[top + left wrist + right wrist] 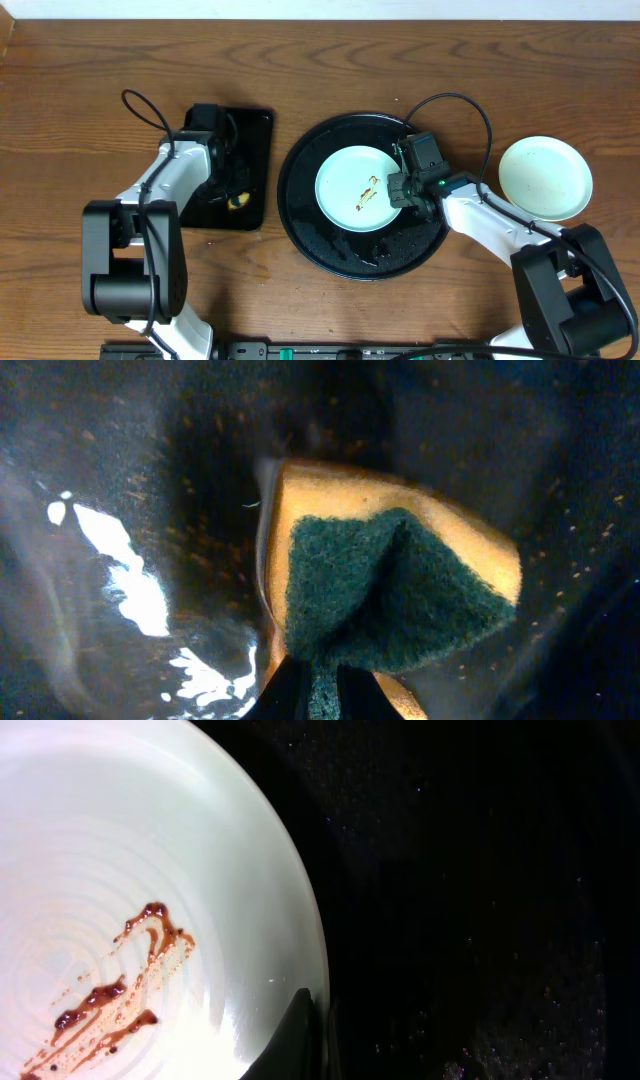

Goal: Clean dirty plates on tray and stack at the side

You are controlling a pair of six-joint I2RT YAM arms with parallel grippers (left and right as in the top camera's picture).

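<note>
A pale aqua plate [355, 185] with a brown smear at its centre lies on the round black tray [330, 250]. My right gripper [398, 190] is at the plate's right edge, shut on the rim. In the right wrist view one dark finger [298, 1038] lies on the plate [150, 850] and the other is hidden against the tray [480, 900]. A second pale plate [545, 178], with no smear, sits on the table to the right of the tray. My left gripper [235, 197] is shut on a yellow sponge [390, 590], green pad facing the camera, pinched at its lower edge by the left gripper [322, 695].
A smaller rectangular black tray [255, 140] lies at the left under my left gripper; its wet, glossy surface [120, 480] fills the left wrist view. Bare wooden table surrounds both trays. Both arm bases stand at the front edge.
</note>
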